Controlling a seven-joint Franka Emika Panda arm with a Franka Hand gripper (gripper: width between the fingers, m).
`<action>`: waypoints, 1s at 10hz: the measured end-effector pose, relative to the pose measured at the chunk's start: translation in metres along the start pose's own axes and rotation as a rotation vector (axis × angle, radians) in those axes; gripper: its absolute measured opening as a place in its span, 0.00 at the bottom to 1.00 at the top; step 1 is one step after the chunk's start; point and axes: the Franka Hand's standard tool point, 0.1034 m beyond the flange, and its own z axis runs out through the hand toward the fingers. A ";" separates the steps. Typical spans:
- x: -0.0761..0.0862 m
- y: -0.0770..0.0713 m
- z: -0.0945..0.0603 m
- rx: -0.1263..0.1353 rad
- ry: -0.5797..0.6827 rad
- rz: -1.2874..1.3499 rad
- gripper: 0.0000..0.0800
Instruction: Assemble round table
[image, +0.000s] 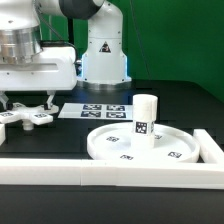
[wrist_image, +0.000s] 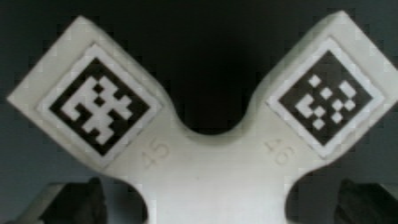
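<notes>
Three parts: post (image: 146, 115) upright on disc (image: 112, 142), right; cross-shaped piece (wrist_image: 206, 168) left on desk (image: 60, 135). Hand (image: 28, 106) straddles it, grip not discernible. Next, likely: lift it onto post.

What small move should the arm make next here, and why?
Probably closing the tool on the cross-shaped piece. The wrist view shows its fingers on either side of that piece, which lies on the table at the exterior view's left; whether they already pinch it is unclear. The post already stands upright on the disc, so the cross looks like the remaining loose part.
</notes>
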 end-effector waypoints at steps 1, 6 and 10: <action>-0.001 0.000 0.001 0.000 -0.003 0.000 0.81; -0.003 -0.001 0.007 0.001 -0.014 -0.001 0.81; 0.000 -0.001 0.010 0.000 -0.017 -0.004 0.81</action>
